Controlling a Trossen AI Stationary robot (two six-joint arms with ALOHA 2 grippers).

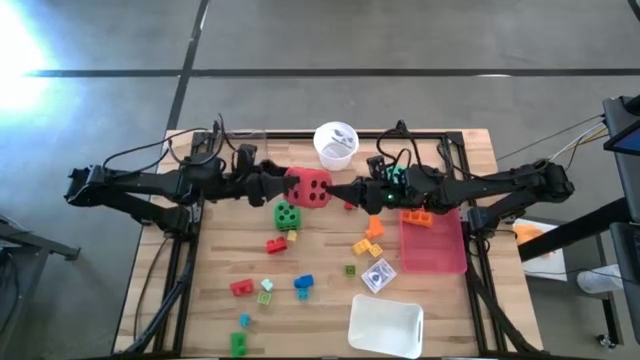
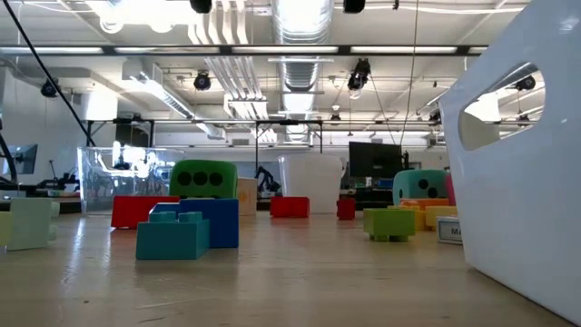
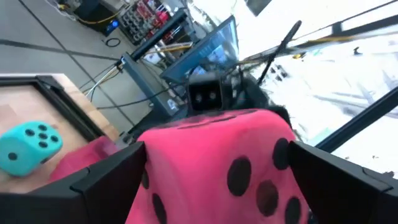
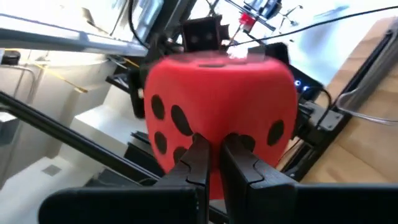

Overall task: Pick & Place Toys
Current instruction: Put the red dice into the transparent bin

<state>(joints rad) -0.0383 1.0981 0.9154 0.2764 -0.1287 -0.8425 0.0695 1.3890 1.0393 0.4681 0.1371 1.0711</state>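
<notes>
Your red die runs off the left wrist picture's bottom edge, its lower faces unseen. In the low view the white tray is cut by the right edge and stands just right of the teal die. The green die sits half hidden behind the blue bricks. From above, the teal die is mostly under the right arm. You can't read what's inside the white cup.

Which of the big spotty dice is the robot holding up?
The red die, between the two arms. The left gripper has its jaws spread around it. The green die sits on the table, and the teal die rests apart.
</notes>
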